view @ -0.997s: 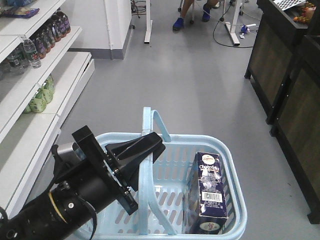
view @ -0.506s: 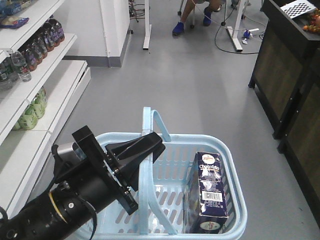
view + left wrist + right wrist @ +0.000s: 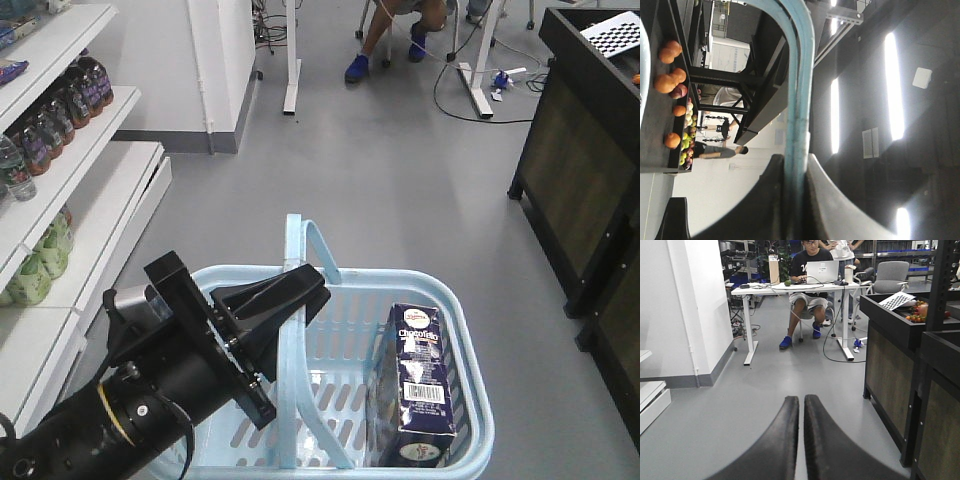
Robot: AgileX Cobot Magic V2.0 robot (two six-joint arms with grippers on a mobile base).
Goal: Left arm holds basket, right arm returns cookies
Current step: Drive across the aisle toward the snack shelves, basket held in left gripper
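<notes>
The light blue basket hangs at the bottom middle of the front view. My left arm reaches in from the lower left, and its gripper is shut on the basket's raised handle. In the left wrist view the blue handle runs between the jaws of the left gripper. The navy cookies box stands upright in the basket's right half. My right gripper is shut and empty, facing the open floor; it does not show in the front view.
White shelves with drink bottles stand on the left. A dark wooden cabinet stands on the right, with fruit on top. A person sits at a white desk ahead. Grey floor lies between.
The whole view has swung: shelves slid left and down, the cabinet shifted right. Basket, cookies box and left gripper keep the same place in the frame.
</notes>
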